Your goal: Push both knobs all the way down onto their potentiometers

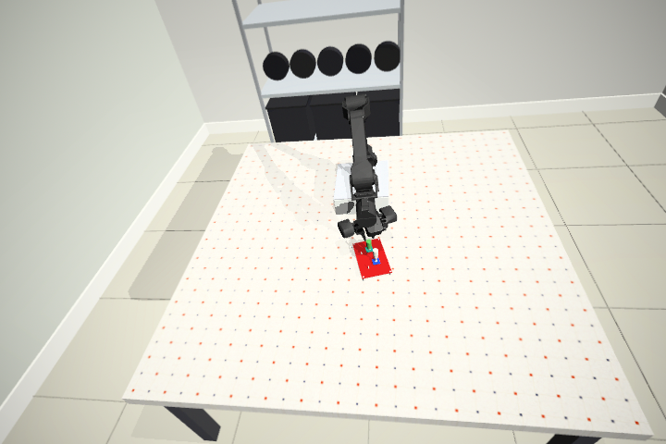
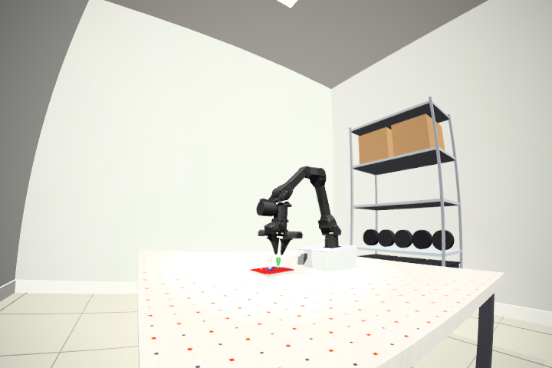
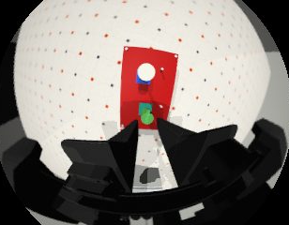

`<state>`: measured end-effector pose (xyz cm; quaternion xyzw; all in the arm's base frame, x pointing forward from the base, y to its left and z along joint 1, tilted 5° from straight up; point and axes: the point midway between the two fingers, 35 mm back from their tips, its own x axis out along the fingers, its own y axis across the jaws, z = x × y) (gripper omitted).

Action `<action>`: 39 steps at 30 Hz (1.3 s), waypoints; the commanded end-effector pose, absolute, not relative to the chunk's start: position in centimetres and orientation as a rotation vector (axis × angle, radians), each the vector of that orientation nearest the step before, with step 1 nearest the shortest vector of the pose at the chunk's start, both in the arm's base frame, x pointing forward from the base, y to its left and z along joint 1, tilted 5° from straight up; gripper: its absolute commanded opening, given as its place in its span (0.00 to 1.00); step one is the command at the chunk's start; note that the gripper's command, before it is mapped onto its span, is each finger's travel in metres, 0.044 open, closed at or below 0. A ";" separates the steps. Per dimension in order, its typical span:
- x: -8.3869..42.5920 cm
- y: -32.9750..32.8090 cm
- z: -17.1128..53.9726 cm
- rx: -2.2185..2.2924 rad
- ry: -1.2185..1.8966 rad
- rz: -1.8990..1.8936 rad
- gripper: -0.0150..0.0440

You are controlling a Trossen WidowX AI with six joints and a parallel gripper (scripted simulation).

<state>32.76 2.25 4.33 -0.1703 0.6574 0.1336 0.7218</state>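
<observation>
The red circuit board (image 1: 367,269) (image 2: 286,270) (image 3: 129,94) stands on short legs. The green knob (image 1: 369,242) (image 2: 277,260) (image 3: 147,118) stands upright over the teal potentiometer (image 3: 144,107); a thinner green section shows beneath its wide top. The white knob (image 1: 376,252) (image 2: 270,261) (image 3: 145,72) stands over the blue potentiometer (image 1: 376,261) (image 3: 143,82). How far each knob sits down its shaft is too small to tell. My gripper (image 1: 367,237) (image 2: 279,254) (image 3: 147,122) is partly open and empty, its fingertips a little above the green knob and apart from it.
The table (image 1: 291,366) (image 2: 225,303) carries the board and the arm's white base block (image 1: 344,188) (image 2: 340,258) behind it. Small pins (image 3: 161,69) stand on the board beside the potentiometers. A shelf rack (image 1: 331,90) (image 2: 398,204) stands beyond the table.
</observation>
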 end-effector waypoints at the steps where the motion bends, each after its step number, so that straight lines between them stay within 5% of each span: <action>1: 32.8 2.2 4.3 -0.378 1.449 0.295 0.57; 8: 34.9 1.4 5.8 -0.369 1.356 0.259 0.25; 39: 36.0 2.5 7.2 0.517 1.339 -0.478 0.25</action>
